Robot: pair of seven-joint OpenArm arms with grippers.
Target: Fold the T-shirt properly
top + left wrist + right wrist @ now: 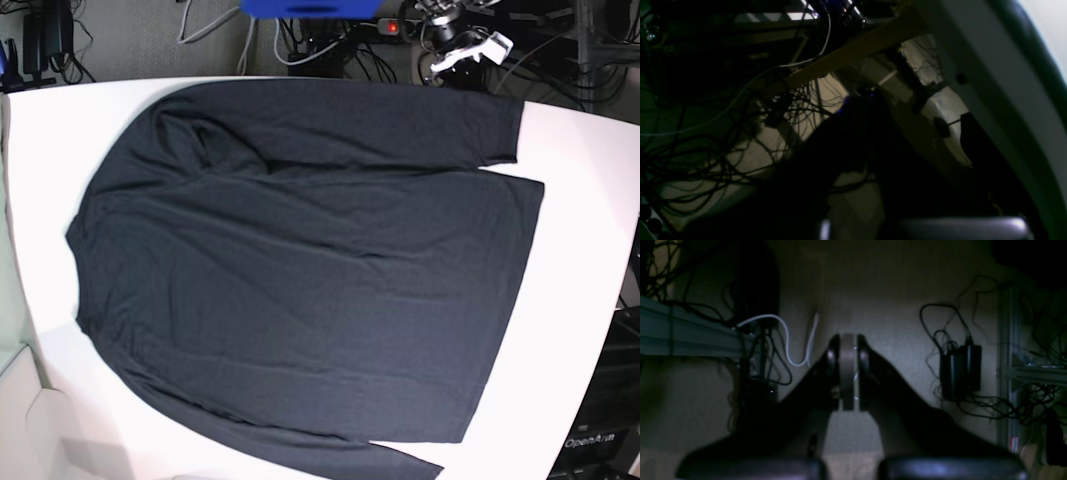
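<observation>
The T-shirt [300, 270] lies spread flat on the white desk [590, 230], covering most of it in the base view. Its collar end points to that view's left and its hem runs down the right side, just short of the desk's right edge. One long sleeve lies folded across the top of the body, its cuff ending near the upper right; the other sleeve runs along the bottom edge toward the lower right. The cloth is plain and dark, with shallow wrinkles fanning out from the upper left shoulder. Neither arm shows in the base view, and no tool touches the shirt. The right wrist camera looks down past the right tool [848, 373], whose two dark fingers [830, 373] stand pressed together with nothing between them, hanging over a pale floor [873, 290]. To its right a black power brick [960, 371] hangs among tangled cables, and a white cable [786, 340] loops on the left beside a metal rail [690, 340]. The left wrist view is very dark: the left tool [857, 110] appears only as a black shape, its fingers closed together and empty, above a floor strewn with black cables [723, 156], with a wooden beam [853, 50] crossing behind. Beyond the desk's far edge sit more cables and a blue object [310, 8].
</observation>
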